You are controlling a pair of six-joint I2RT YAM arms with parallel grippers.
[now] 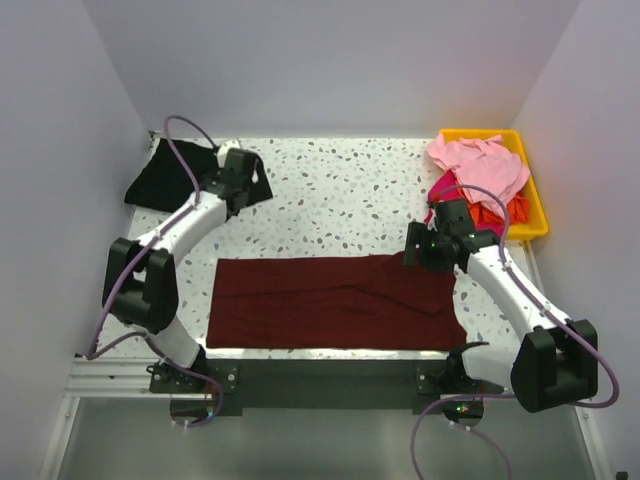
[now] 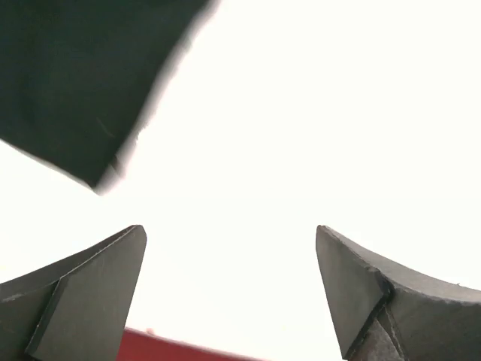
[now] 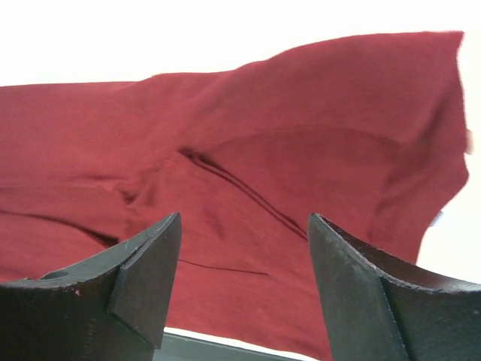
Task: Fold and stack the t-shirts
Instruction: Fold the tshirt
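Note:
A large dark maroon t-shirt [image 1: 330, 300] lies folded into a long flat band near the table's front edge. My right gripper [image 1: 412, 258] hovers open over its back right corner. In the right wrist view the maroon cloth [image 3: 263, 150] fills the frame behind the open gripper [image 3: 244, 226], and nothing is between the fingers. A black t-shirt [image 1: 165, 175] lies at the back left. My left gripper [image 1: 250, 188] is open just right of it. In the left wrist view the gripper [image 2: 229, 256] is empty, with the black cloth [image 2: 75, 75] at the upper left.
A yellow bin [image 1: 535, 215] at the back right holds a light pink t-shirt [image 1: 480, 160], a magenta one [image 1: 445, 185] and an orange one [image 1: 500, 212]. White walls close in the table on three sides. A strip of maroon cloth [image 2: 173, 350] shows at the bottom of the left wrist view.

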